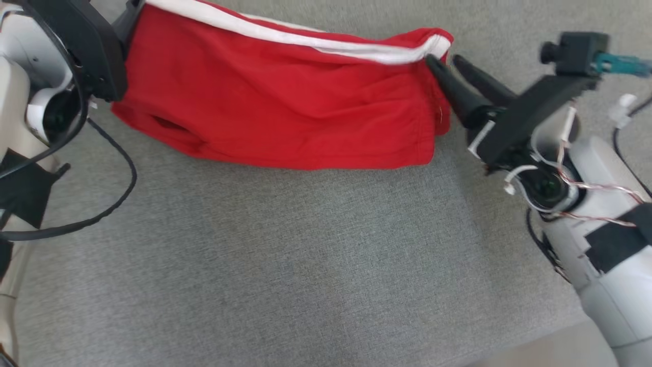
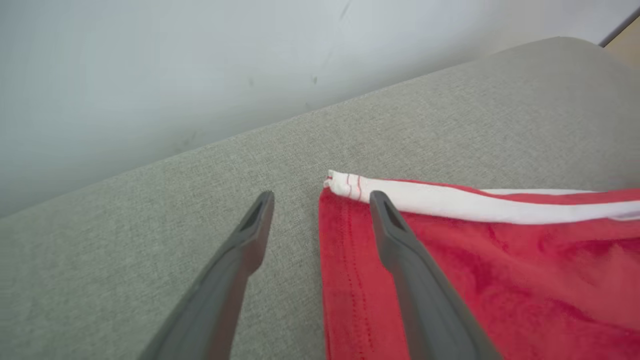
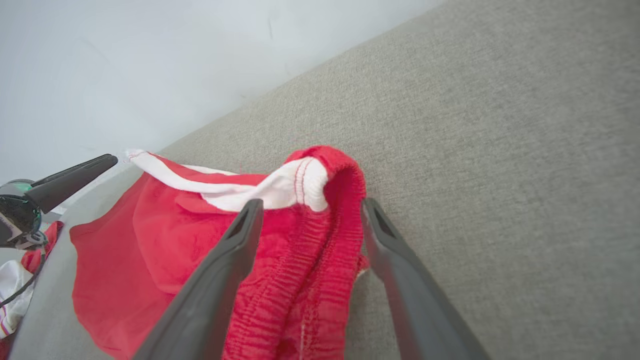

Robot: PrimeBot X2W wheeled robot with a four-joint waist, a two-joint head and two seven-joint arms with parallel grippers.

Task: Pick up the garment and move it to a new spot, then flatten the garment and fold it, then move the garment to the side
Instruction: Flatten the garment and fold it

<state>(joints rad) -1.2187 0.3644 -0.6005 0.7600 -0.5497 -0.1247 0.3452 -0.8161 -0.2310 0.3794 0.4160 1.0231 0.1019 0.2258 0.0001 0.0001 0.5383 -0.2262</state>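
right wrist view: garment (image 3: 150, 240) sits inside the spread right pincer (image 3: 311, 204).

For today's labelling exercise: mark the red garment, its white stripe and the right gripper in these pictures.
red garment (image 1: 285, 112): head view, middle of its red panel.
white stripe (image 2: 475, 205): left wrist view, mid-length of the band.
right gripper (image 3: 311, 202): right wrist view, midway between its fingertips.

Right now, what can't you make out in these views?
Head view: red fabric shorts with white stripe, left end hidden behind black wrist mount; top cut by frame edge.
Right wrist view: striped cloth at bottom-left corner, cut off, unidentifiable.
Right wrist view: whether open right tool touches waistband.
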